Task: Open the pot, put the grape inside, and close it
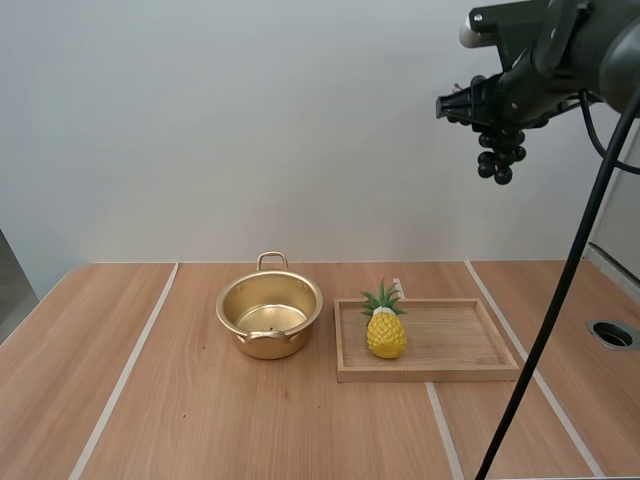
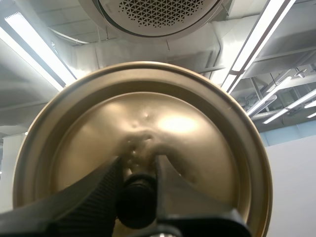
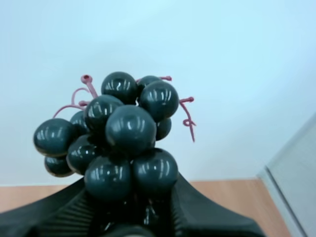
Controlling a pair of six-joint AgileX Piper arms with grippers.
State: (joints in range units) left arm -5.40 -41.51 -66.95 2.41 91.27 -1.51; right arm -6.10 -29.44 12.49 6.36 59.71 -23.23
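The right gripper (image 3: 131,212) pinches the bunch of grapes (image 3: 118,133) between its fingertips, high above the table (image 1: 200,420). The left gripper (image 2: 137,190) is clamped on the black knob (image 2: 136,202) of the gold lid (image 2: 148,108). Far below the right fingers sits the open pot (image 1: 270,345), with a toy pineapple (image 1: 386,330) on the wooden tray (image 1: 430,375) just beside it.

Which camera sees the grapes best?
The right wrist view: the grapes sit close up, every berry plain, pinched in the right gripper. The high view has them small, dangling high above the table. The left wrist view faces the lid.
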